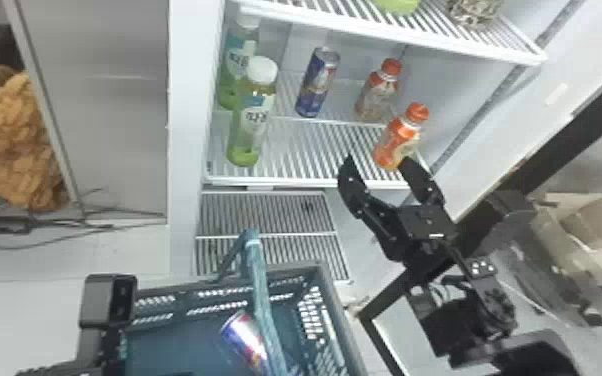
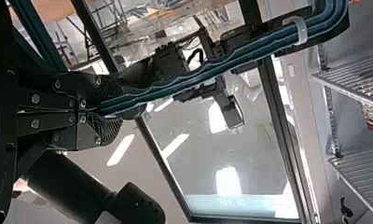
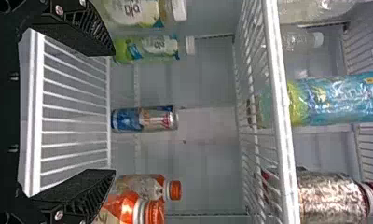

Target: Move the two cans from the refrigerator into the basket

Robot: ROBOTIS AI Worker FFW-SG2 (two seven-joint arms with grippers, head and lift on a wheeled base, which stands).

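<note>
Okay — right tool (image 1: 379, 162): spread wide, empty, near the middle shelf's front edge (image 1: 285, 181); probably opened to straddle the can.
Shelf can (image 1: 317, 82): upright, set back.
Left tool (image 2: 112, 111): closed, near the basket's handle.
Basket can (image 1: 245, 337): inside, tilted; one done.
Lane: between green bottles (image 1: 250, 125) and orange-capped bottles (image 1: 399, 137); upper shelf (image 1: 390, 36) limits lift, so draw out low.
</note>
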